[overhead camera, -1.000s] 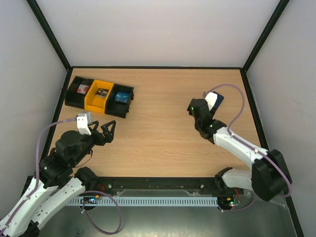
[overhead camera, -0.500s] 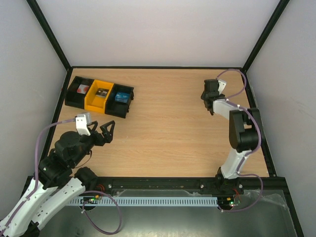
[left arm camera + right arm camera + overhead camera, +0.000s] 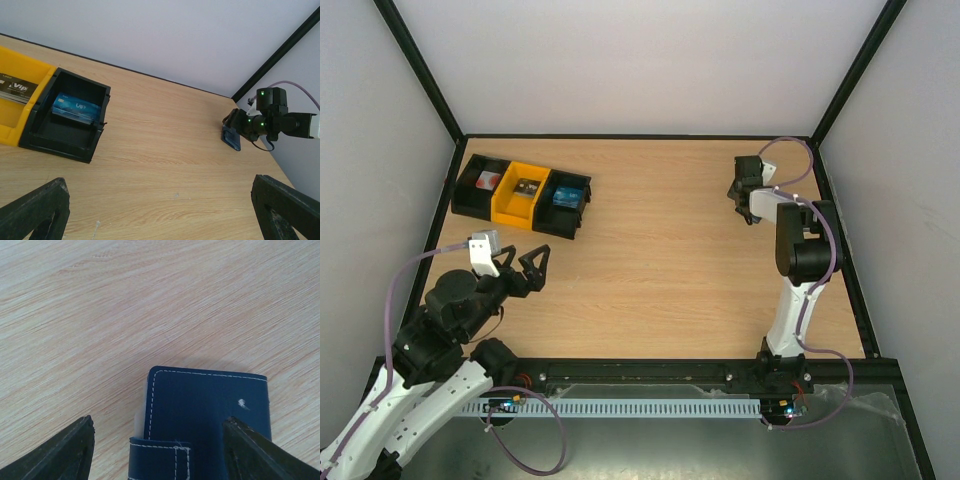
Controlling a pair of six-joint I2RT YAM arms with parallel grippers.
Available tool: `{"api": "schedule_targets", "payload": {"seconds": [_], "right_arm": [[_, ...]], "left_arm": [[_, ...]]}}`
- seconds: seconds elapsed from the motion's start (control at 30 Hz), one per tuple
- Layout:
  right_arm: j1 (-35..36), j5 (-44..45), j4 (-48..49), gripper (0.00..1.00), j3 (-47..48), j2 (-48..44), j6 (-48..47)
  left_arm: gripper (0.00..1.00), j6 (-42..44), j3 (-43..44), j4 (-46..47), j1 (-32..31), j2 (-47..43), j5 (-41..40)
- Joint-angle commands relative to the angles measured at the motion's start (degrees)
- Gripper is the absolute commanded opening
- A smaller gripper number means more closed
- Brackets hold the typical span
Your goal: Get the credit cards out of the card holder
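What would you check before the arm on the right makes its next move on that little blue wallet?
1. Card holder inside the right end effector: not ok, it reaches out past the right finger.
2. Firm grip: not ok, a gap shows beside one finger.
3. Card holder opened: not ok, its tab is closed.
4. Card holder flat on the table: cannot tell.
5. Left end effector free to help: ok, open, empty, near the bins.
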Motion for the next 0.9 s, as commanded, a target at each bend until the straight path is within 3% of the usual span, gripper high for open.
{"api": "schedule_targets", "payload": {"seconds": [0.0, 0.53, 0.87], "right_arm": [[-0.3, 0.7, -4.8, 0.67, 3.2, 1.9, -0.1], [-0.3, -1.9, -10.7, 0.66, 6.3, 5.6, -0.4], [0.5, -10.4, -9.6, 0.63, 1.5, 2.6, -0.5]], "left_arm": [[1.0, 0.6, 0.0, 0.1, -0.2, -0.2, -0.5], [1.0, 0.4, -0.1, -0.1, -0.2, 0.2, -1.0], [1.0, 0.0, 0.0, -0.4, -0.2, 0.6, -1.8]]}}
